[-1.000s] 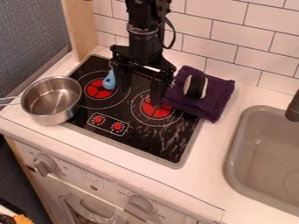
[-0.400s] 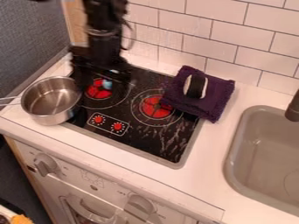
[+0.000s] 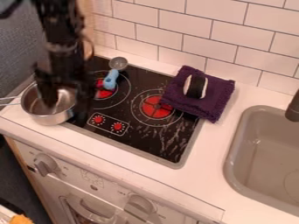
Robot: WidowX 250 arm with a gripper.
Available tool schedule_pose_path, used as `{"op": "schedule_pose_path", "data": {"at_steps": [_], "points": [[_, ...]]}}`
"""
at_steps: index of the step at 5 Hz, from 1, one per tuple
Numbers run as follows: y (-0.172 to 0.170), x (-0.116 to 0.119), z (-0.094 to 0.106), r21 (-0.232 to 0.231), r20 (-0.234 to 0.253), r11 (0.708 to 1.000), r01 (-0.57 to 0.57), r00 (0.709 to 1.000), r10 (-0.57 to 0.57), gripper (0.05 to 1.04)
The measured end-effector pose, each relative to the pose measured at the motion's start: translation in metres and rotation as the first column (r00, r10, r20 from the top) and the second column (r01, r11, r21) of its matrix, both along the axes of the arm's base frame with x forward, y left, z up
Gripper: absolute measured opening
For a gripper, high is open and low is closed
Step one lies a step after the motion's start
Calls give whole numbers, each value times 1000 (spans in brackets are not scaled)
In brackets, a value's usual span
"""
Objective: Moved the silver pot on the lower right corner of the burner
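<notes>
- Well, the worktop [image 3: 198, 183] carries everything here, and its level differs little from the stove's; even so, the burner [image 3: 146, 142] has a border that could catch the pot's base if I slide instead of lifting, and a snag might tip it.
- My goal is the burner's lower right corner, diagonally across from here, so a short carry would leave the pot too near the middle, and a long one could hang it over the front edge.
- My tool [image 3: 67, 106] is spread, one finger down inside the pot and the other outside its wall, on the burner's side. If I close off-centre, I expect the smooth metal to swivel or slip.
- The silver pot [image 3: 49, 118] sits at the burner's left edge, upright, partly on the worktop. Gripped by one side of the rim, it would probably sag on the far side, where the handle [image 3: 8, 100] adds weight.
- The purple cloth [image 3: 217, 103] laps the burner's right side; too low a path could drag it and upset the dark-banded thing [image 3: 196, 86] on top.
- The blue-handled ladle [image 3: 111, 80] lies close by, and my outer finger or the pot's wall could knock it if I swing wide before rising.
</notes>
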State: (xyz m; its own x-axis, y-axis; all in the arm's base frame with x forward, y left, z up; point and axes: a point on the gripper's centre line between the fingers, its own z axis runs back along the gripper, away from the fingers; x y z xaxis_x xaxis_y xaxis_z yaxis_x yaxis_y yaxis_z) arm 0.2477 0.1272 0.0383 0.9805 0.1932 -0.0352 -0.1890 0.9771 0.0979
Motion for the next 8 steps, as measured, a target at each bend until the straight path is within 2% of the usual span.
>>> {"op": "schedule_pose_path", "data": {"at_steps": [1,2,3,4,5,6,7,8], "points": [[8,7,-30,-35,-33,999,-29,999,28,1001],[12,15,-32,-36,-20,999,-39,999,38,948],[11,17,-32,-43,-13,998,-36,999,35,682],[0,18,-31,-30,-14,1000,5,1000,-6,399],[-11,15,-12,-2,10,999,44,999,-44,158],[-42,20,23,38,78,986,164,983,-166,83],[-90,30,35,39,111,945,325,938,-327,80],[-136,38,29,37,98,881,472,876,-473,80]]}}
